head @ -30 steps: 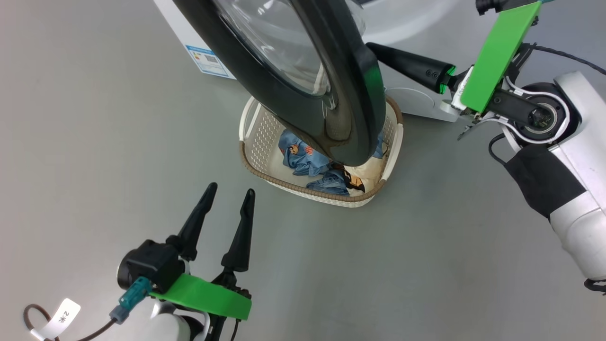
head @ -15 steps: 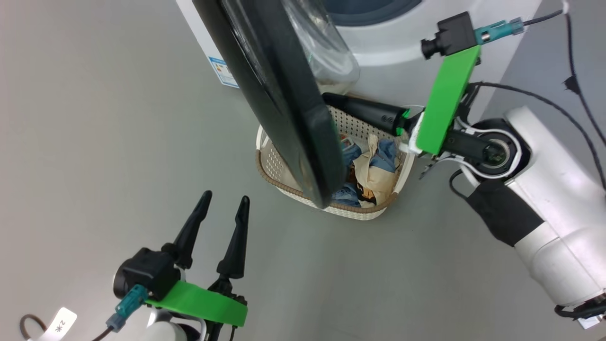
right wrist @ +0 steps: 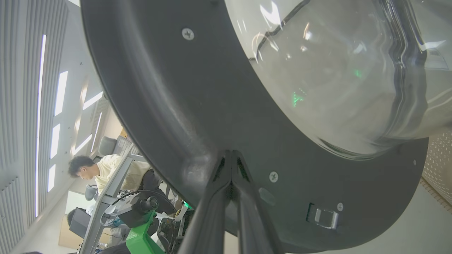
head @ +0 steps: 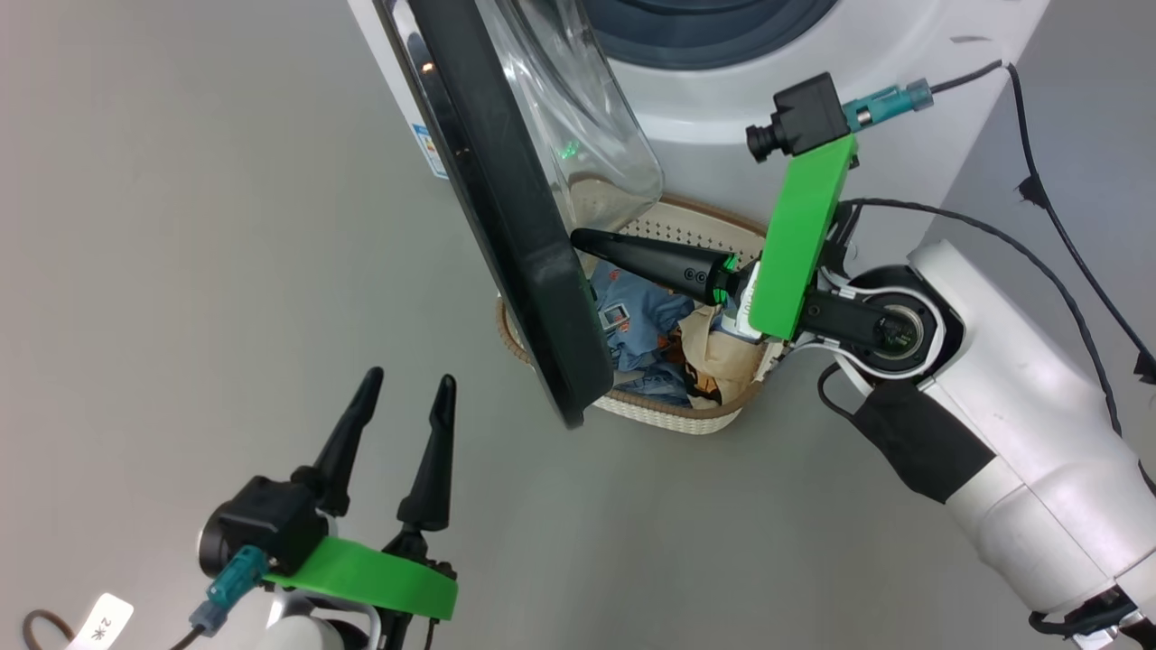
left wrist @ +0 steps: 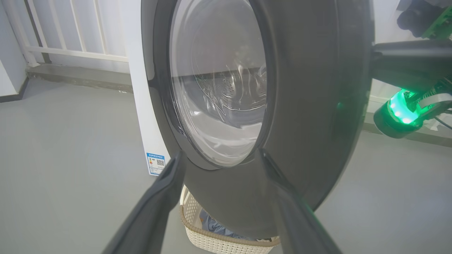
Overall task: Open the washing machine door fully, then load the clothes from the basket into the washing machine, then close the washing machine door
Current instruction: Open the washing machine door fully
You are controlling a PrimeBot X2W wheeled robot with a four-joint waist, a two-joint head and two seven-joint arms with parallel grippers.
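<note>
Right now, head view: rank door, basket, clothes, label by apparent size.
1. door: largest by far, though it is also nearest the camera.
2. basket: partly hidden behind the door.
3. clothes: lying inside the basket.
4. label: just a sliver showing beside the door.

Basket [head: 673, 417] half hidden behind door [head: 506, 226], washing machine [head: 704, 104] cut off at top edge
</note>
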